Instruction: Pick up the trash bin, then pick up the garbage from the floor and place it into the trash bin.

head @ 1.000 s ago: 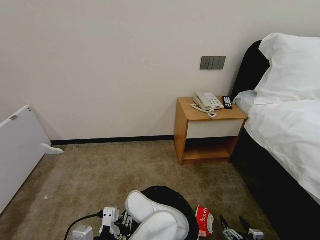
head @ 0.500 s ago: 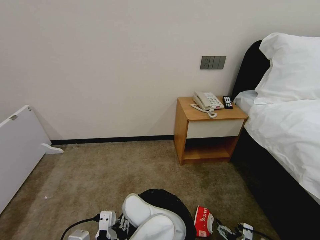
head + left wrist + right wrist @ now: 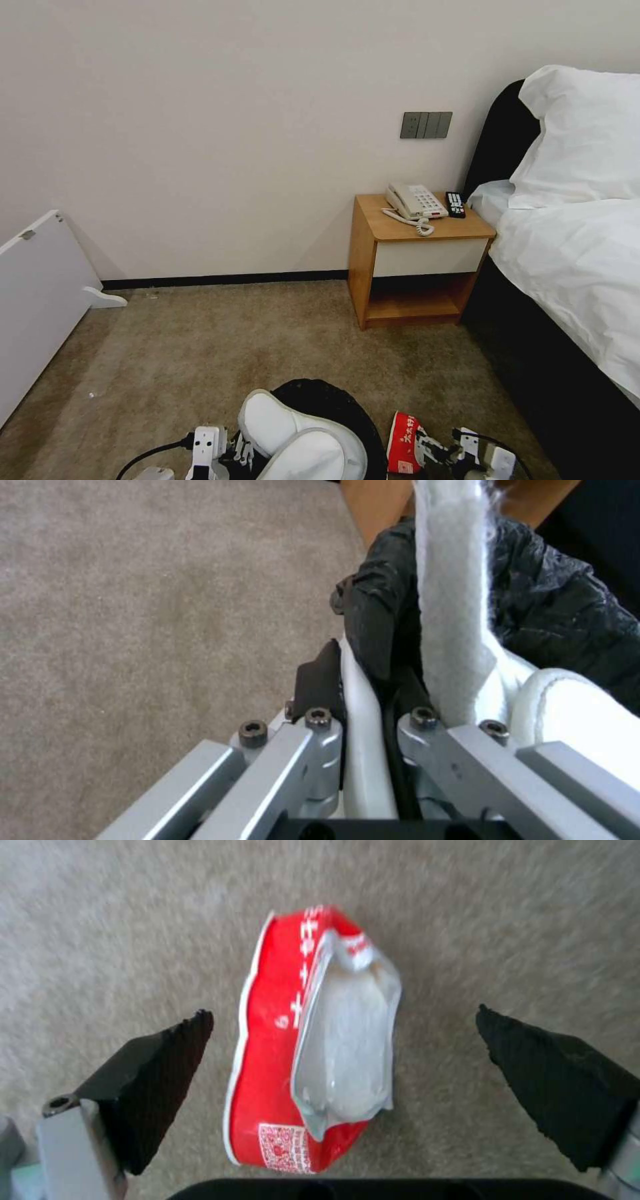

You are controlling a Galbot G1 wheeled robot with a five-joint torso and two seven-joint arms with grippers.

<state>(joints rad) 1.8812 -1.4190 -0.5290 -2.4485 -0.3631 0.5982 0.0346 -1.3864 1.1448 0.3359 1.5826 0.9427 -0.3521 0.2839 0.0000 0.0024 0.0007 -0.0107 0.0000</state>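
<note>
Lowered since a second ago, the right gripper (image 3: 343,1060) straddles the packet (image 3: 313,1040), jaws wide; light, crinkly, slippery, so pinch mid-body, while the left gripper (image 3: 363,720) clamps the bin (image 3: 363,760) rim.

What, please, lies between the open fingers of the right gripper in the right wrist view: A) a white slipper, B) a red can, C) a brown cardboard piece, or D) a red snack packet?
D: the right gripper stands open on either side of the red snack packet, which lies on the carpet.
</note>
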